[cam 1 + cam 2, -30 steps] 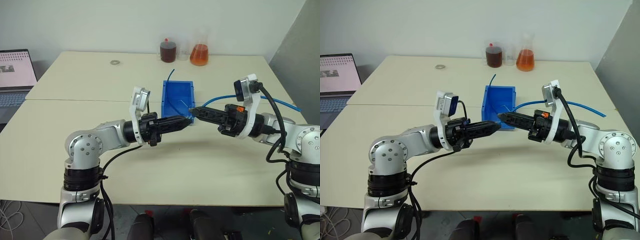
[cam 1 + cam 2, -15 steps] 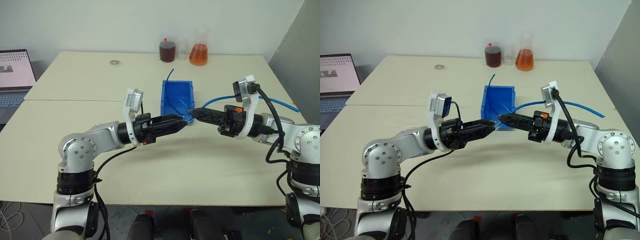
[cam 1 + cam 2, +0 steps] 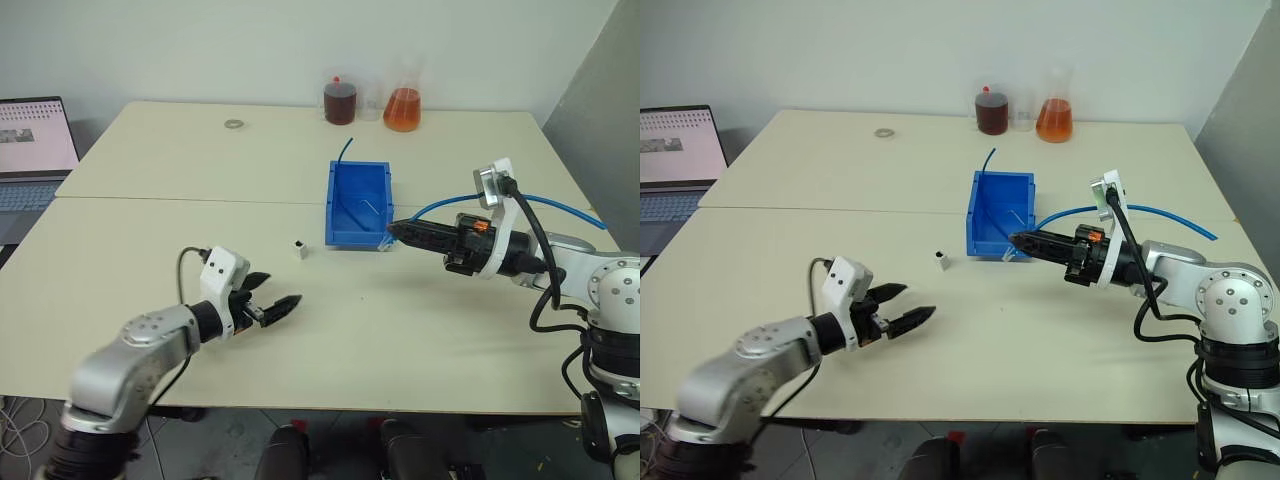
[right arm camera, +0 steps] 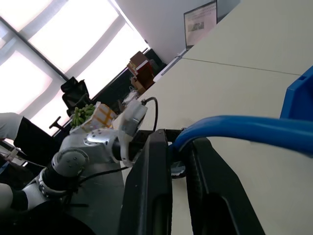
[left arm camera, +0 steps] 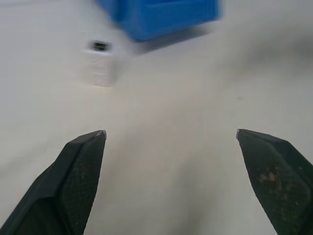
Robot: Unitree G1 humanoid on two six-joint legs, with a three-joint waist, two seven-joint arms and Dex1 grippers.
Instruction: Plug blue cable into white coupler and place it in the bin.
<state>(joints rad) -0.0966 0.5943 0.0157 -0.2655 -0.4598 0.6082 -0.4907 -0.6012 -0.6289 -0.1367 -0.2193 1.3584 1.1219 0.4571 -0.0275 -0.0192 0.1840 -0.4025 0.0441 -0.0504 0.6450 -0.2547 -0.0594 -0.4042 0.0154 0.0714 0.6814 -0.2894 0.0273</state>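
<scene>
The white coupler (image 3: pixel 299 248) stands alone on the table, a little left of the bin's (image 3: pixel 352 238) near corner; in the left wrist view the coupler (image 5: pixel 100 66) lies ahead of my fingers. My left gripper (image 3: pixel 276 292) is open and empty, low over the middle of the table's front half, well short of the coupler. My right gripper (image 3: pixel 392 230) is shut on the tip of the blue cable (image 3: pixel 560 205), just off the bin's near right corner. From there the cable (image 4: pixel 234 128) trails back to the right over the table.
A short dark-blue wire stub (image 3: pixel 343 150) pokes up from the bin's far end. Two flasks, one with dark red liquid (image 3: pixel 339 100) and one with orange liquid (image 3: pixel 401 108), stand at the back edge. A small ring (image 3: pixel 233 124) lies at the back left, and a laptop (image 3: pixel 30 150) sits far left.
My left gripper opened and swung down and left, away from the bin over the table's front half. The white coupler now stands on the table. The right gripper kept its place with the cable.
</scene>
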